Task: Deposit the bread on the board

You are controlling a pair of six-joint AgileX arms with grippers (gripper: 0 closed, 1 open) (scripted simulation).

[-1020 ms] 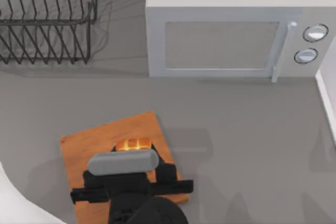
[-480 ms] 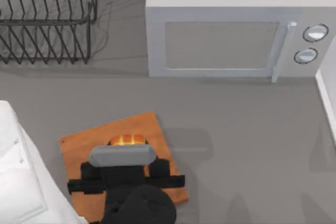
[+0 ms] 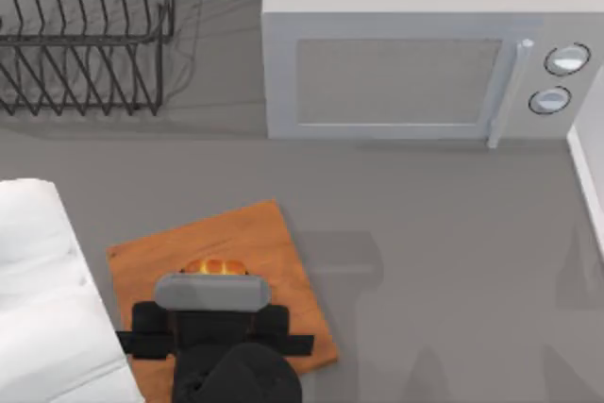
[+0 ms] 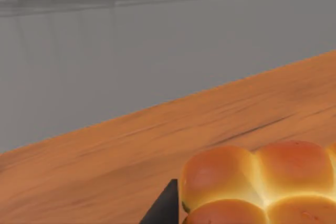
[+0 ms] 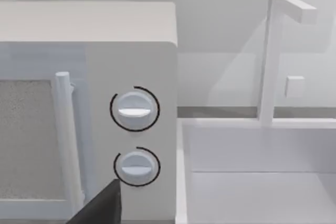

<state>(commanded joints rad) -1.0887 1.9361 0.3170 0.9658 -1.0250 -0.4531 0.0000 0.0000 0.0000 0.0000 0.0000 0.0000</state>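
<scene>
The bread [image 3: 215, 266], a golden cluster of rolls, is over the middle of the orange-brown wooden board [image 3: 255, 233] at the front left of the table. My left gripper [image 3: 213, 278] reaches in from the front edge and is shut on the bread, with its grey wrist housing covering the bread's near half. In the left wrist view the bread [image 4: 257, 187] sits low over the board [image 4: 157, 140], with one dark finger [image 4: 164, 209] against its side. Whether the bread touches the wood I cannot tell. My right gripper [image 5: 100, 205] is parked facing the microwave's dials.
A grey microwave [image 3: 406, 54] stands at the back, door closed. A black wire dish rack [image 3: 85, 35] sits at the back left. A bulky white shape [image 3: 42, 299] fills the front left beside the board. A white basin [image 5: 262, 171] lies right of the microwave.
My left gripper and the bread have shifted left and toward the front over the board. The white shape has spread into the front left.
</scene>
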